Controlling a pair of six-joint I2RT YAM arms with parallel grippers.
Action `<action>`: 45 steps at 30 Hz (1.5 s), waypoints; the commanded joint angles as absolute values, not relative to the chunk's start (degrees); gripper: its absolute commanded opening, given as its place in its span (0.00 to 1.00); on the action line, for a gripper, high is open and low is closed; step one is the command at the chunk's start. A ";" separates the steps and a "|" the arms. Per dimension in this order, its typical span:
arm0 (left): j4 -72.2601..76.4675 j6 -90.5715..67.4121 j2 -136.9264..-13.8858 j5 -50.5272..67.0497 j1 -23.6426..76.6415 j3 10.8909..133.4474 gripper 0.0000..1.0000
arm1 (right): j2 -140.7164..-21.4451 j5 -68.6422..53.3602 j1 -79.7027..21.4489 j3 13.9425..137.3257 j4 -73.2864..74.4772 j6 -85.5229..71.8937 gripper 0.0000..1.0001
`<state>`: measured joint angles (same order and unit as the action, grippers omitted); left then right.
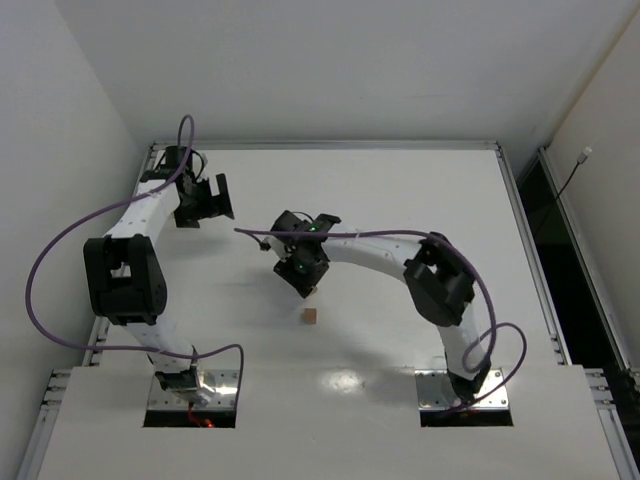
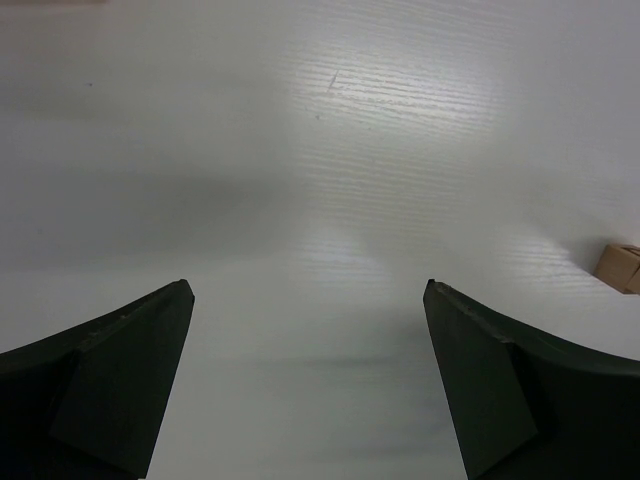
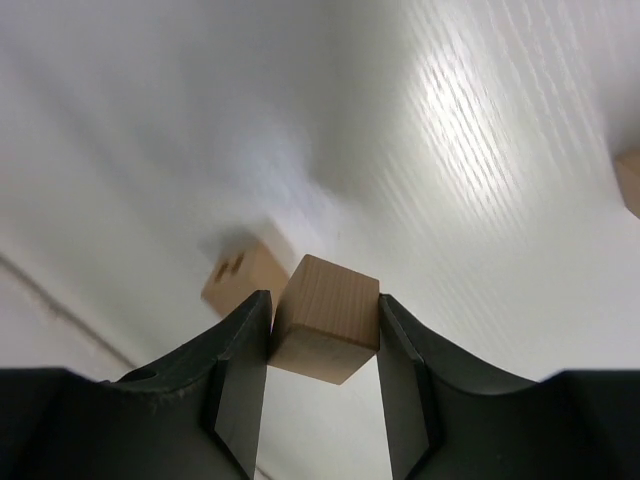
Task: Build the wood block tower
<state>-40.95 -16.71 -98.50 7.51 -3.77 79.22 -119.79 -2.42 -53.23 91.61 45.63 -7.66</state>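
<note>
My right gripper (image 3: 323,300) is shut on a light-tan wooden cube (image 3: 325,320) and holds it above the white table. A second cube (image 3: 238,278) lies blurred on the table just behind and left of the held one. A third cube (image 3: 630,180) shows at the right edge. In the top view the right gripper (image 1: 309,285) hangs just above a lone cube (image 1: 311,316) near the table's middle. My left gripper (image 1: 205,200) is open and empty at the far left; in its wrist view the gripper (image 2: 308,290) faces bare table, with one cube (image 2: 620,267) at the right edge. No stack of cubes shows.
The white table (image 1: 400,190) has a metal rim at its back and sides. Walls stand close on the left and behind. The right arm's elbow (image 1: 435,280) rises right of the cubes. Purple cables loop off both arms.
</note>
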 commanded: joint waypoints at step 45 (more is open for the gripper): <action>-40.17 -14.06 -98.09 9.67 -7.21 81.39 1.00 | -129.11 -2.39 -18.72 100.02 47.81 4.93 0.39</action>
<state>-41.08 -14.00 -99.88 8.82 -6.52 81.67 -128.27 -4.21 -18.50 97.12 46.85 5.82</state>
